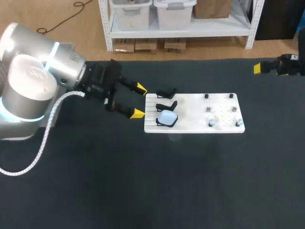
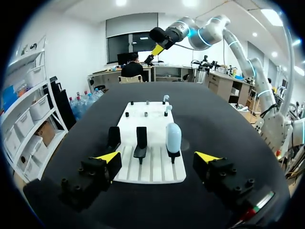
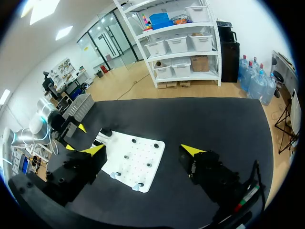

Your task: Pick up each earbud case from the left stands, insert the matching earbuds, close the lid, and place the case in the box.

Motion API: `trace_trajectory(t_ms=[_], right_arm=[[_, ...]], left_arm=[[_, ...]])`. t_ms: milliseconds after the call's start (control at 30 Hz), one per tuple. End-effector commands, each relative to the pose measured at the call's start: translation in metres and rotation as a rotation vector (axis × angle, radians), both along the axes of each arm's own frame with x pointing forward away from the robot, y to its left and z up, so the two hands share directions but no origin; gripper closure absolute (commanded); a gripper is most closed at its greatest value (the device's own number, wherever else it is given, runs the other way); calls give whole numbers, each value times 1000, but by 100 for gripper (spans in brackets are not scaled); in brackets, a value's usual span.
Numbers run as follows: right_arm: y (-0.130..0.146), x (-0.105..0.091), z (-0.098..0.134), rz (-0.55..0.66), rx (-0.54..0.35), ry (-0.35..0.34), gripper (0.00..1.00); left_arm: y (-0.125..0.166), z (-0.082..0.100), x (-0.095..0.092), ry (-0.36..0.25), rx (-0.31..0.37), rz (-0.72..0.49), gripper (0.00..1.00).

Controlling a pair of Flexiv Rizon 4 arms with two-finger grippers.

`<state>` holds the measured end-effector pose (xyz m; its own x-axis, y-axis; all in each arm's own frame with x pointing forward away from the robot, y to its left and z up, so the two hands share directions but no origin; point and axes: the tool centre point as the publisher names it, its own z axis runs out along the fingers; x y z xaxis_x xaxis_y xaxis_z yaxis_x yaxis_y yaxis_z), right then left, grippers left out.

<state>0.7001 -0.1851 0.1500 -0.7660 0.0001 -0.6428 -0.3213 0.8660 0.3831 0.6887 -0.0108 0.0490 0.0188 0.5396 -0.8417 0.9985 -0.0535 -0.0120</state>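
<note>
Pale-blue earbud case [image 1: 167, 116] upright on an end stand [image 1: 161, 124] — two earbuds [image 1: 212, 123] on pegs.

Beyond the white board [image 1: 190, 125], the right arm [image 1: 290, 65] is cut off by the picture's edge. On the board's pegs, the pale earbuds [image 1: 212, 123] are too small to make out.

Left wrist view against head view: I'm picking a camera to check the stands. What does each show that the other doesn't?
Only the left wrist view: the right arm along its length, past the far end of the white board. Only the head view: the left arm and its silver body, and the board's whole outline from above. Both: the board, the pale blue case on an end stand, two empty black stands, and the open left claw short of the board.
</note>
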Motion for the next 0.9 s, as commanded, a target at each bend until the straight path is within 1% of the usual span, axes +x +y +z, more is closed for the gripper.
trace_trajectory(t_ms=[33,67,100,167,233,267,300,367,433,467,633,733,767,900], right_arm=[[0,0,0,0,0,0,0],[0,0,0,0,0,0,0],[0,0,0,0,0,0,0],[0,0,0,0,0,0,0],[0,0,0,0,0,0,0],[0,0,0,0,0,0,0],[0,0,0,0,0,0,0],[0,0,0,0,0,0,0],[0,0,0,0,0,0,0],[0,0,0,0,0,0,0],[0,0,0,0,0,0,0],[0,0,0,0,0,0,0],[0,0,0,0,0,0,0],[0,0,0,0,0,0,0]], left_arm=[[-8,-7,5,6,-20,-6,0],[-9,-7,4,7,-25,-6,0],[-10,-8,4,7,-28,-7,3],[-12,-8,2,8,-37,-10,3],[-13,-6,-1,-10,-47,-21,5],[-14,-6,-4,-19,-51,-29,4],[-14,-6,-6,-16,-55,-33,5],[-15,-5,-9,-8,-60,-40,4],[-16,-6,-13,-13,-65,-42,5],[-16,-7,-14,-3,-68,-46,5],[-17,-13,-21,3,-71,-43,13],[-18,-15,-23,8,-75,-43,11],[-19,-15,-24,3,-78,-41,9],[-24,-19,-25,8,-79,-47,12]])
